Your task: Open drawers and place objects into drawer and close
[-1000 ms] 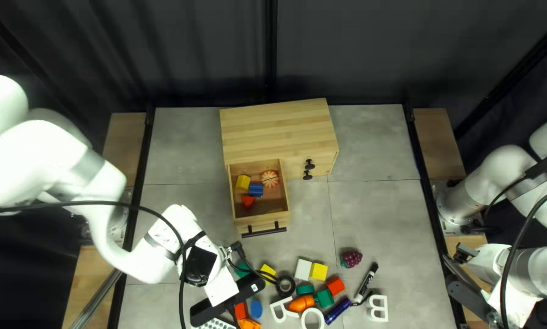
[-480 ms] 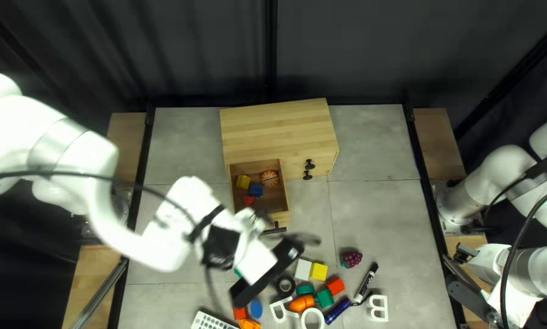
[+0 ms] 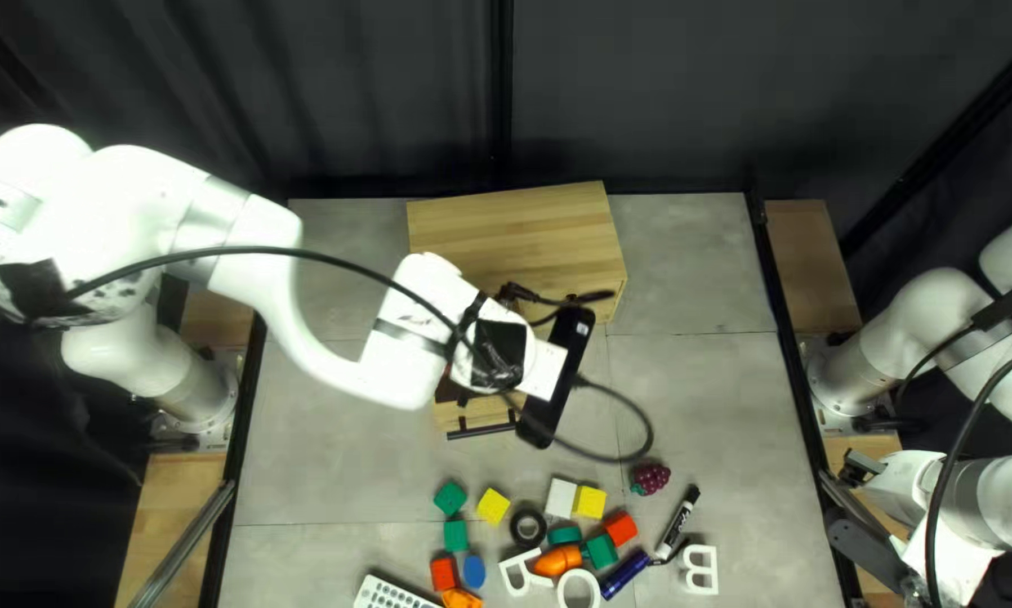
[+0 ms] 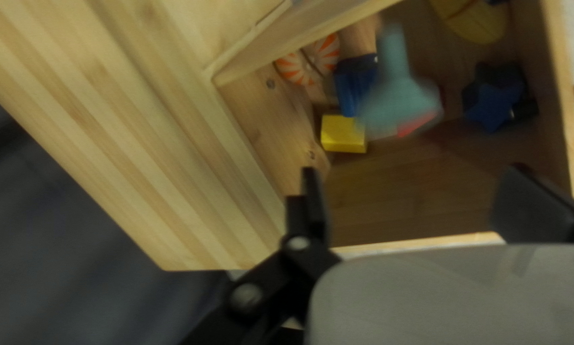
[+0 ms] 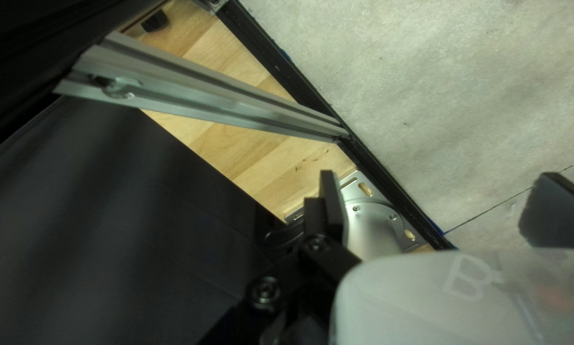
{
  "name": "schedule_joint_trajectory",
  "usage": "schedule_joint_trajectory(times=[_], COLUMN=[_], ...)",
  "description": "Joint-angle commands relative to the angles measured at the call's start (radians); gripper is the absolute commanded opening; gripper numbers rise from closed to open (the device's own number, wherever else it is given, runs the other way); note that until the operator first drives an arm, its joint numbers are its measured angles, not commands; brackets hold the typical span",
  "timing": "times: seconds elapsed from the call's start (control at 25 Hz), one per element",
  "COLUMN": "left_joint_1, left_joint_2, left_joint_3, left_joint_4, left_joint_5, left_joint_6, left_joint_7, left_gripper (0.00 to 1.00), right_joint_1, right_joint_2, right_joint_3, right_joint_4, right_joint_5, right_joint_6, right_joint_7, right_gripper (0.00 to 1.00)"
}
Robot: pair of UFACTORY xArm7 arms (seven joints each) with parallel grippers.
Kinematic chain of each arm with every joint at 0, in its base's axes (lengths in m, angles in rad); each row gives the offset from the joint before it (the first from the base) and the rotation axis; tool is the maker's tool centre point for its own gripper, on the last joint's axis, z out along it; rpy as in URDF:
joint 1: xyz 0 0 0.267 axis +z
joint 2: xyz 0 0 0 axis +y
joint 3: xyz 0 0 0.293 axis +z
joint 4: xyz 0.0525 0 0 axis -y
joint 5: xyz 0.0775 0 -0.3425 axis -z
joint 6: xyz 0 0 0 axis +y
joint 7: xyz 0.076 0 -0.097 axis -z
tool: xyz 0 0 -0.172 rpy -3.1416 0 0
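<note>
Apparently, the pale teal piece (image 4: 398, 96) is to be treated as light and fairly stiff; its surface is too blurred for slipperiness or fragility to be judged. It is seen within the open drawer (image 4: 563, 102), over the blue block (image 4: 352, 83) and the yellow block (image 4: 343, 134), though whether it has settled on them cannot be told. It is not gripped: the left gripper (image 4: 414, 172) is released, its fingers parted with nothing between them. Should it need to be turned or laid flat, its narrow stem would be best pinched, as the broad end might roll out of the grasp. Beside it the striped round piece (image 4: 309, 61) and the dark blue star (image 4: 494, 102) are held in the same drawer, so little should be left standing above the rim. For closing, the dark handle (image 3: 481, 430) could be pushed towards the cabinet (image 3: 506, 225), once the left arm (image 3: 399, 349), by which the drawer is largely covered, is lifted clear along with its looping cable (image 3: 649, 428). Near the handle, loose blocks are found on the table (image 3: 337, 450), while the right gripper (image 5: 437, 176) is held apart from the work, spread and empty.
</note>
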Motion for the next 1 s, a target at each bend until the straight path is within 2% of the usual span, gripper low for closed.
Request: schedule_joint_trajectory(times=[0.04,0.24,0.36,0.52,0.8,0.88,1.0], left_joint_1=[-0.057,-0.153,-0.180,-0.210,-0.233,-0.238,-0.256], left_joint_2=[-0.055,0.040,0.098,0.131,0.025,0.028,0.097], left_joint_3=[-0.058,-0.152,-0.183,-0.233,-0.296,-0.304,-0.307], left_joint_4=[-0.017,0.057,0.062,0.017,-0.090,-0.098,-0.079], left_joint_5=[-0.044,-0.049,-0.043,-0.044,-0.124,-0.137,-0.118], left_joint_6=[0.007,0.025,-0.003,-0.077,-0.151,-0.168,-0.228], left_joint_7=[-0.042,0.064,0.143,0.248,0.314,0.319,0.289], left_gripper=[1.00,1.00,1.00,1.00,1.00,1.00,1.00], right_joint_1=[0.000,0.000,0.000,0.000,0.000,0.000,0.000], right_joint_2=[0.000,0.000,0.000,0.000,0.000,0.000,0.000], right_joint_3=[0.000,0.000,0.000,0.000,0.000,0.000,0.000], right_joint_4=[0.000,0.000,0.000,0.000,0.000,0.000,0.000], right_joint_5=[0.000,0.000,0.000,0.000,0.000,0.000,0.000], right_joint_6=[0.000,0.000,0.000,0.000,0.000,0.000,0.000], right_joint_7=[0.000,0.000,0.000,0.000,0.000,0.000,0.000], right_gripper=[1.00,1.00,1.00,1.00,1.00,1.00,1.00])
